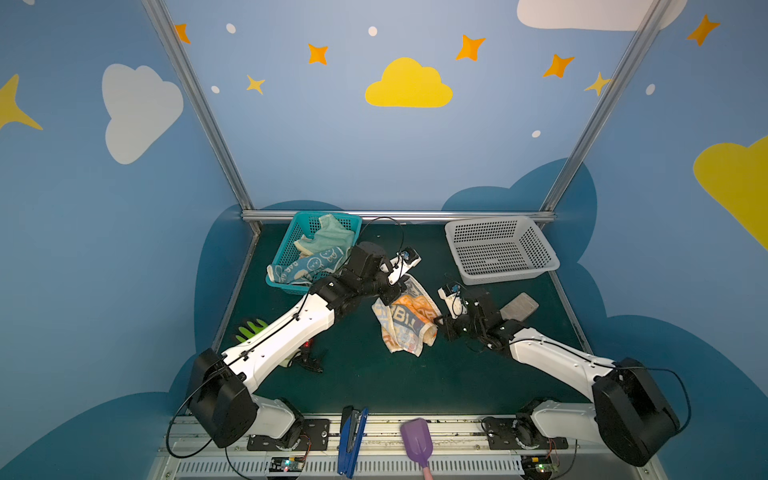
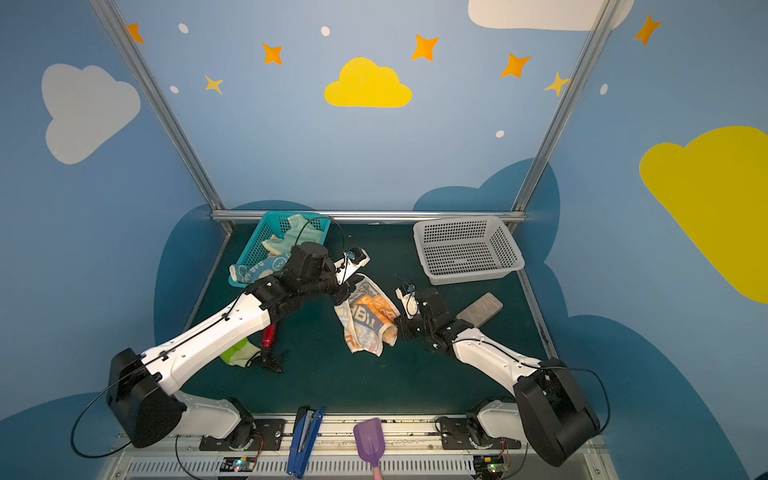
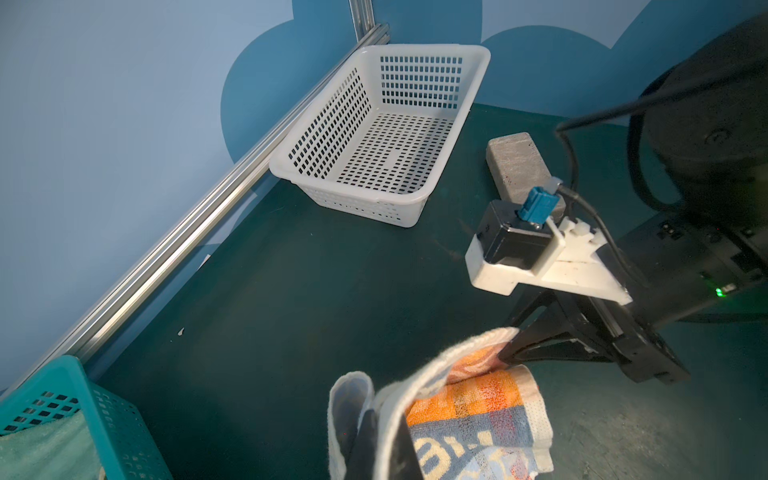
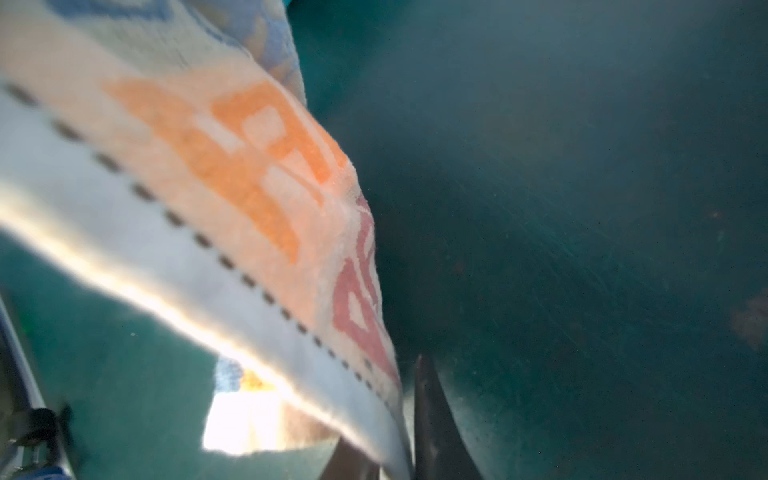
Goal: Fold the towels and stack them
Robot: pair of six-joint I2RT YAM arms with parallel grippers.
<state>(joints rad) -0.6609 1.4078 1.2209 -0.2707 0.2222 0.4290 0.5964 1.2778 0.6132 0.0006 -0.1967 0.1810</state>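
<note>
Orange-grey towel [image 1: 405, 320] lettered "BI", pinched by left gripper [image 3: 383, 432], right gripper [image 3: 506, 356]

The left gripper [image 1: 390, 296] is clamped on the far corner of the lettered towel [image 1: 405, 322], and the left arm [image 1: 291, 332] is stretched in from the towel's left side with the wrist turned down. The right gripper [image 1: 437, 322] is pinched tight on the towel's right edge, and the right arm [image 1: 552, 357] is reached in low from that side.

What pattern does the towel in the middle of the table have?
Orange, blue-grey and cream towel with big letters; clearest in the left wrist view.
</note>
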